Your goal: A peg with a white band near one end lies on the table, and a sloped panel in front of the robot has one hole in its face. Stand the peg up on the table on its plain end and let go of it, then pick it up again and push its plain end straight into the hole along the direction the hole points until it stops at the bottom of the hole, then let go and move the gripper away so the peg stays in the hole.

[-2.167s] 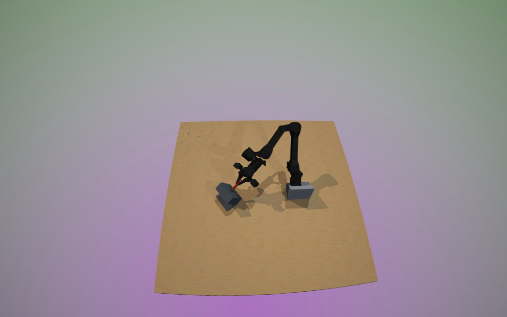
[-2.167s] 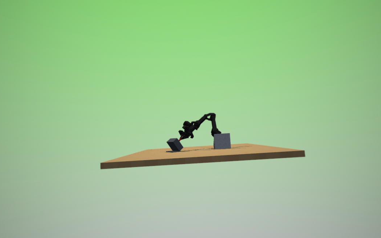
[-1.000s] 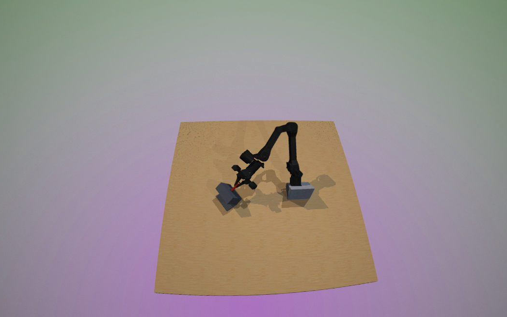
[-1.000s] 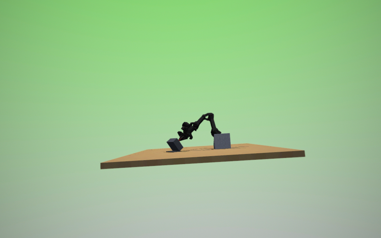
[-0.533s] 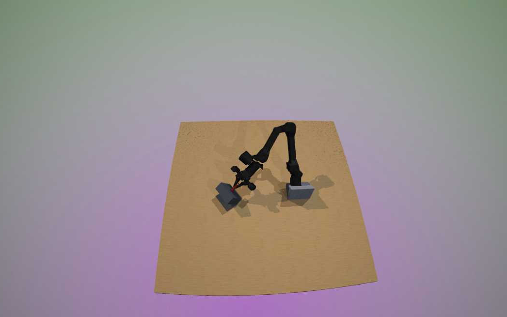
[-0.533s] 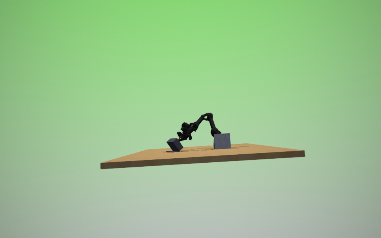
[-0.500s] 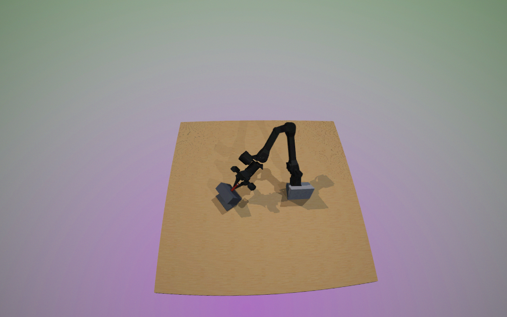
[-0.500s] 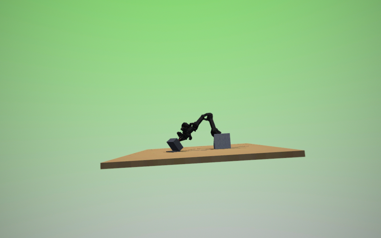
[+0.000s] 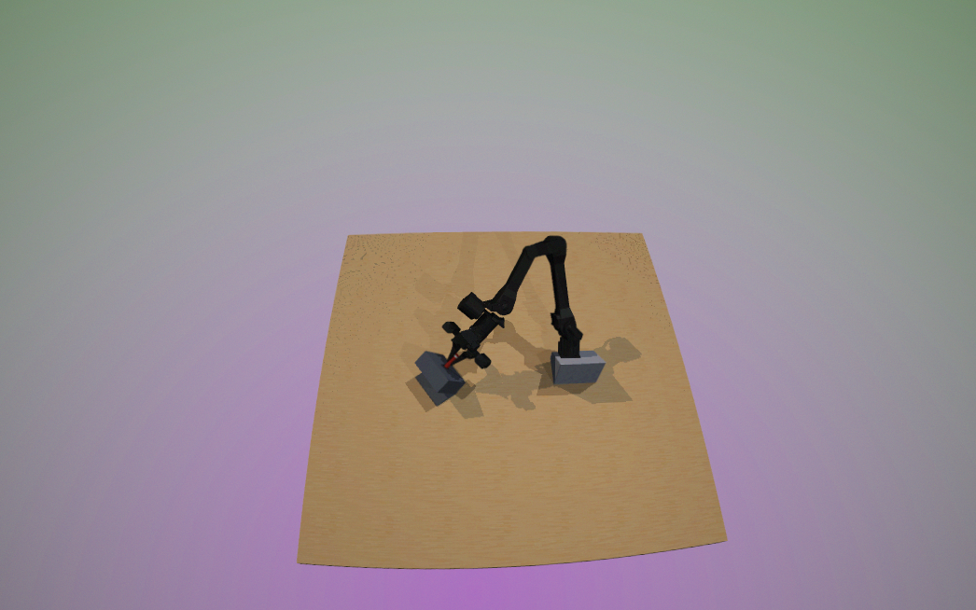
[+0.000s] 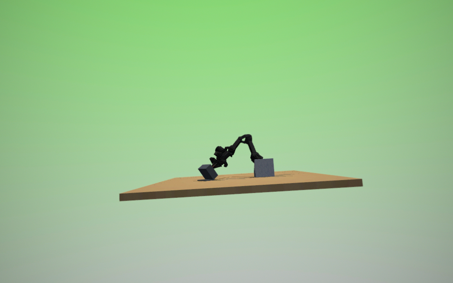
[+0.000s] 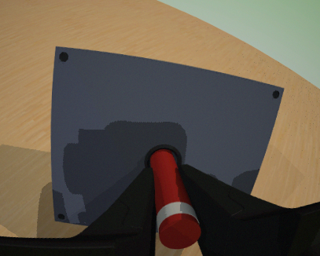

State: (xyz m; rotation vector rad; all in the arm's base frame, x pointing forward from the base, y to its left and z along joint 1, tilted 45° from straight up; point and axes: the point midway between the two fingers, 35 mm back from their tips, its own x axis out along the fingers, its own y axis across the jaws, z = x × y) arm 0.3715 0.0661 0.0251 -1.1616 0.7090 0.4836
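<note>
The red peg (image 11: 167,181) (image 9: 449,362) is tilted, its white-banded end toward the wrist camera. Its far, plain end is inside the dark-rimmed hole (image 11: 148,157) in the face of the blue-grey sloped panel (image 11: 119,94) (image 9: 439,379) (image 10: 207,172); how deep it sits is hidden. My gripper (image 11: 166,174) (image 9: 449,359) (image 10: 213,166) is shut on the peg, one finger on each side, its fingertips close to the panel face beside the hole. The white band (image 11: 176,210) stands out behind the fingertips, well clear of the panel.
The arm's base stands by a grey block (image 9: 578,369) (image 10: 264,168) to the right of the panel in the top and exterior views. The wooden table (image 9: 507,484) (image 10: 172,188) bears both. Dark dots mark the panel's corners, and arm shadows fall across its face.
</note>
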